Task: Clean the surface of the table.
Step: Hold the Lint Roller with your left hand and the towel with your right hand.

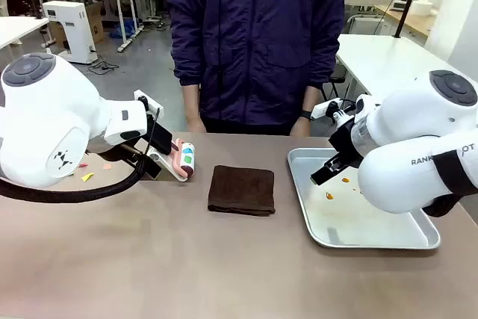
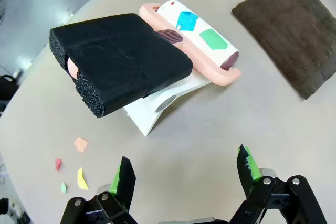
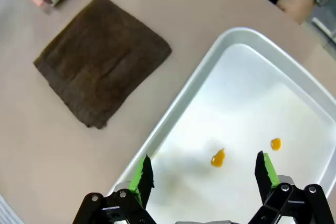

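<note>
Brownish-tan table (image 1: 149,259) is spanning the foreground, carrying a folded dark brown cloth (image 1: 241,189) at its middle, a silver tray (image 1: 373,218) with orange spots (image 3: 218,157) to the right, a lint roller (image 2: 202,38) and paper scraps (image 2: 81,178) to the left. Left gripper (image 2: 185,165) is hovering near the roller, jaws spread wide and empty; right gripper (image 3: 203,166) is hanging over the tray, likewise released, holding nothing.

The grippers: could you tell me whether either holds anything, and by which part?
Nothing is held: the left gripper is open above the table near the lint roller, the right gripper open over the metal tray.
</note>
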`<state>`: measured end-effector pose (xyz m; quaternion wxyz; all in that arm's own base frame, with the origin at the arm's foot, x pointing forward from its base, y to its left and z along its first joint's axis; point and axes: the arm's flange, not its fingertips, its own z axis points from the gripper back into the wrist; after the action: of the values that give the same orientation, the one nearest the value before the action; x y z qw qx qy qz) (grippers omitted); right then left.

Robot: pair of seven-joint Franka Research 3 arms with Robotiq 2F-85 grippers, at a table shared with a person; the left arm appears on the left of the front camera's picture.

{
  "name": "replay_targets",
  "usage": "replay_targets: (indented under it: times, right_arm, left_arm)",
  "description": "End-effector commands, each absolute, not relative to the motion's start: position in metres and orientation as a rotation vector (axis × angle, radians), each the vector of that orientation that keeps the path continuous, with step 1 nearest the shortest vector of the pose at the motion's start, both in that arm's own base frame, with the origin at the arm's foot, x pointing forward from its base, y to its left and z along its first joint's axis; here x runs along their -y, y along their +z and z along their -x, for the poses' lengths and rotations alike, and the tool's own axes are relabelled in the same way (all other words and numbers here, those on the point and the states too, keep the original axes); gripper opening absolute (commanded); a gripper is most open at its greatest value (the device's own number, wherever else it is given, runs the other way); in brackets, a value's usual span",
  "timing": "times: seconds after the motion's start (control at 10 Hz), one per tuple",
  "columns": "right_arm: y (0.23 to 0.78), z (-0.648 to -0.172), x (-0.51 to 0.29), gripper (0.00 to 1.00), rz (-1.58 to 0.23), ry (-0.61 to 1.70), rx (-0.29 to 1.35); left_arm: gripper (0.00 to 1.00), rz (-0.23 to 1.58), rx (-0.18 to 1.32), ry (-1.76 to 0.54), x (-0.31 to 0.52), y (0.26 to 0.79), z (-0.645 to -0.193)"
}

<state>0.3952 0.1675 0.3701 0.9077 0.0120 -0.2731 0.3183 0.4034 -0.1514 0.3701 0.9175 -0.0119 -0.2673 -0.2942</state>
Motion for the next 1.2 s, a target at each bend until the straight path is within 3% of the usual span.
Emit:
replay_targets:
  times: [0.0, 1.1]
  right_arm:
    - [0.3701, -0.3952, -0.1676, 1.00, -0.025, 0.657, 0.564]
    - [0.3701, -0.3952, -0.1676, 1.00, -0.025, 0.657, 0.564]
  left_arm:
    - [1.00, 0.024, 0.550, -0.605, 0.1515, 0.3702, -0.4034]
    - [1.00, 0.024, 0.550, -0.605, 0.1515, 0.3702, -0.4034]
